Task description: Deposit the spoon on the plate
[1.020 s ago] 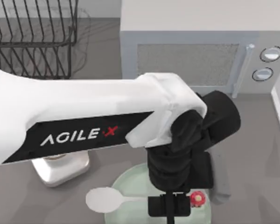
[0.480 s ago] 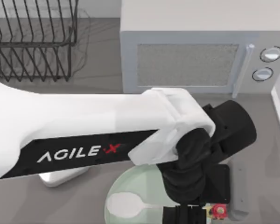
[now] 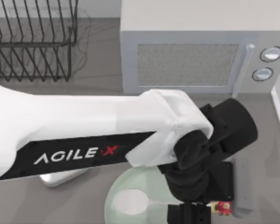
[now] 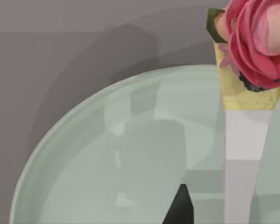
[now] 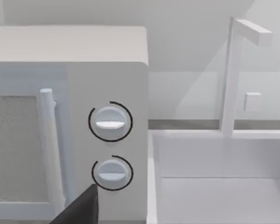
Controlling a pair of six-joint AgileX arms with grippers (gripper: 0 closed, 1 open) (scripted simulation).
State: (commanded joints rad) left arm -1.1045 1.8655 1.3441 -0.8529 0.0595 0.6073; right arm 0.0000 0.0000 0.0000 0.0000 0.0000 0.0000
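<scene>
Left gripper (image 3: 189,215) clamped on spoon (image 3: 130,202) handle, bowl over plate (image 3: 113,196); lower level, then release gently.

White spoon (image 3: 130,202) lying across pale mint-green plate (image 3: 113,192)

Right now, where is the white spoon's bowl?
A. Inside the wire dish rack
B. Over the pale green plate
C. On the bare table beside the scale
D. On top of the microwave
B. In the top view the spoon has its oval bowl lying within the rim of the plate, with its handle running toward the left gripper; the dish rack and microwave sit far back on the table.
</scene>
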